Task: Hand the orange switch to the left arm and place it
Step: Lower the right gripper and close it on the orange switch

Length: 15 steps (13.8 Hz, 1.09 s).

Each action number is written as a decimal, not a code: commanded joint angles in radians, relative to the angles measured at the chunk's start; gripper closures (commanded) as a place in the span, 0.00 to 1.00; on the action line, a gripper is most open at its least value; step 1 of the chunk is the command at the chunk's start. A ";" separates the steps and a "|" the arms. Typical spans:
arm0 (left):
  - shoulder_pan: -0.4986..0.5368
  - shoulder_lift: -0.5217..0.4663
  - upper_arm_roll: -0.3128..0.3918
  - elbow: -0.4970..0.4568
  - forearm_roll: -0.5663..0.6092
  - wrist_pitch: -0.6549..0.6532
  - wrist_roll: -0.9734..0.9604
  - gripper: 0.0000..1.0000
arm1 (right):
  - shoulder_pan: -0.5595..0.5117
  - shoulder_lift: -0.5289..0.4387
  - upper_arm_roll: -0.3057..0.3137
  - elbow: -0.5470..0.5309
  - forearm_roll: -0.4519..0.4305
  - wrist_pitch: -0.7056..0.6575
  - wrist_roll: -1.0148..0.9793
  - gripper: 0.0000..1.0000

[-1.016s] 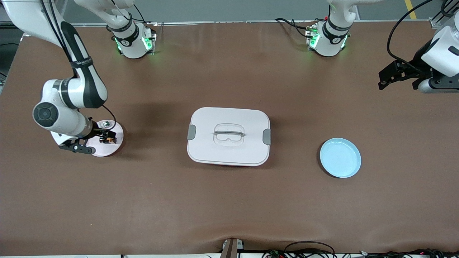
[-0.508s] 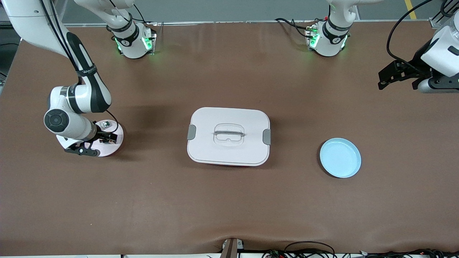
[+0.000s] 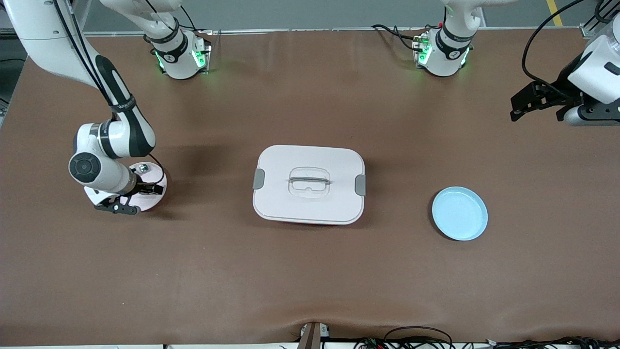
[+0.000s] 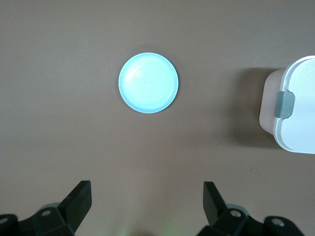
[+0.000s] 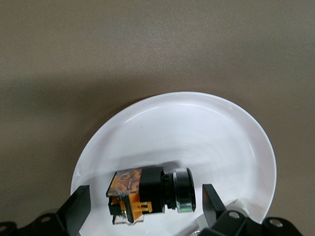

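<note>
At the right arm's end of the counter [image 3: 203,271], the right gripper [image 5: 142,209] hangs low over the pink plate [image 5: 231,132], fingers spread wide and empty, straddling the orange switch [image 5: 150,194]. The switch lies on its side on the plate, its long axis running across the gap from finger to finger. This arm is by far the nearer. Mid-counter sits the box [image 3: 309,184], with bare counter all round it. The blue plate [image 3: 459,214] follows, and the left gripper [image 4: 147,206] waits over bare counter, wide open and empty.

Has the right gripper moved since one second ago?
Yes. The right gripper has come down toward the pink plate, open around the orange switch.
</note>
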 commanded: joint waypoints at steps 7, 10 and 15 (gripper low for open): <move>0.002 -0.002 -0.003 0.003 -0.001 -0.004 0.009 0.00 | -0.025 0.029 0.009 0.007 -0.030 -0.002 0.021 0.00; 0.000 -0.002 -0.003 0.003 -0.001 -0.003 0.009 0.00 | -0.030 0.029 0.009 0.006 -0.030 -0.005 0.021 0.00; 0.005 -0.002 -0.003 0.003 -0.001 -0.004 0.009 0.00 | -0.028 0.028 0.009 0.004 -0.030 -0.005 0.018 0.14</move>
